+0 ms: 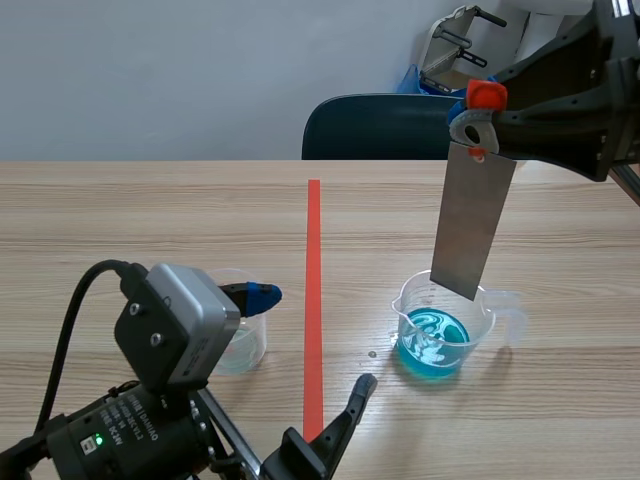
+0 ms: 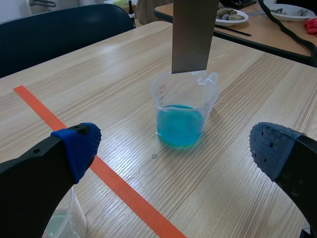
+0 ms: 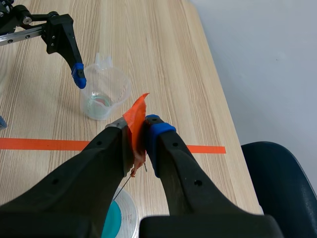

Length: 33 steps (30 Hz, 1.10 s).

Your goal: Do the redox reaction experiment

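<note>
The left arm sits low, and the left gripper is wide open. It has one blue-tipped finger out on each side, and nothing is between the jaws. The right arm is held up high, and the right gripper points nearly sideways with its two fingers squeezed tight on the orange top of a metal strip — the strip hangs down below the jaws.

The metal strip loses its upper end at the left wrist view's edge; the wrist camera hides half the clear cup.
</note>
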Motion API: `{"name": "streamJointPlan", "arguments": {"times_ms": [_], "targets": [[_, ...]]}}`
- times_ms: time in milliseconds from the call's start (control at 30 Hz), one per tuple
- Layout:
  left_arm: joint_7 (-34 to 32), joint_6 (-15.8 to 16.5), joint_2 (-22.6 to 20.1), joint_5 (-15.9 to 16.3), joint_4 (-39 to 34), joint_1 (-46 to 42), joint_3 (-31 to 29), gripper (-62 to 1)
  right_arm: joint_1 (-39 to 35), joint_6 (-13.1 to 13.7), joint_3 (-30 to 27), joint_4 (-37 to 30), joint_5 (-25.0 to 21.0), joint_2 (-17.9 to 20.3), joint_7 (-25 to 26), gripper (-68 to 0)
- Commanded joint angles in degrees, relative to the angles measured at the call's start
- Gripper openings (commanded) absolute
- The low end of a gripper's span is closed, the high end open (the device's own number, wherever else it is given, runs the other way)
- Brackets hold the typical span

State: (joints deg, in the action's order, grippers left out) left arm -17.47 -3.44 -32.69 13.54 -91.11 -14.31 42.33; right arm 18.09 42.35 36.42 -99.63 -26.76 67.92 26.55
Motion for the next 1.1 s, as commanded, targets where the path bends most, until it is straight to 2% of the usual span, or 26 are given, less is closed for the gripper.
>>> {"name": "streamJointPlan", "arguments": {"times_ms": [0,1067], "targets": [[-1.0,-0.3,0.4,0.3,-0.7,-0.1,-0.2,1.4,0.9,0.4,-1.1,-0.7,-0.6,0.0,0.8,-66.8],[-3.6,0.0,0.4,0.3,-0.7,-0.1,-0.2,1.4,0.9,0.4,-1.1,-0.7,-0.6,0.0,0.8,-66.8]]}}
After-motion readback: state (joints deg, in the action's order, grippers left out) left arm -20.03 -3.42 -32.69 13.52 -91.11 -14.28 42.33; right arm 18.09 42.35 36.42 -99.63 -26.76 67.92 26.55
